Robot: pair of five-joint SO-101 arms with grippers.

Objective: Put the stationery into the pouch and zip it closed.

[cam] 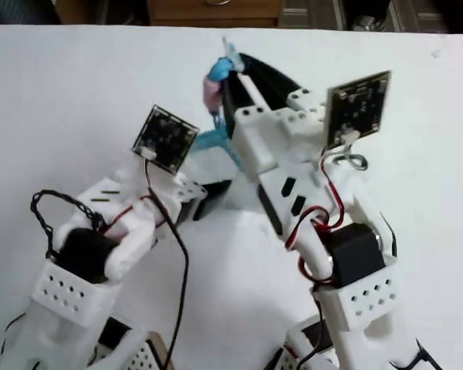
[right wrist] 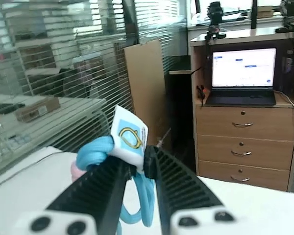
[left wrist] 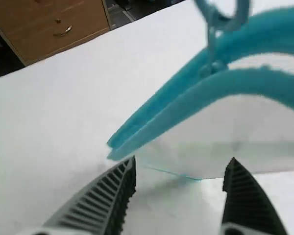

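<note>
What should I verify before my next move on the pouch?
1. Right gripper shut on the blue loop: ok.
2. Left gripper open: ok.
3. Pouch edge between the left gripper's fingers: not yet.
4. Zip closed: cannot tell.
5. Stationery inside the pouch: cannot tell.
</note>
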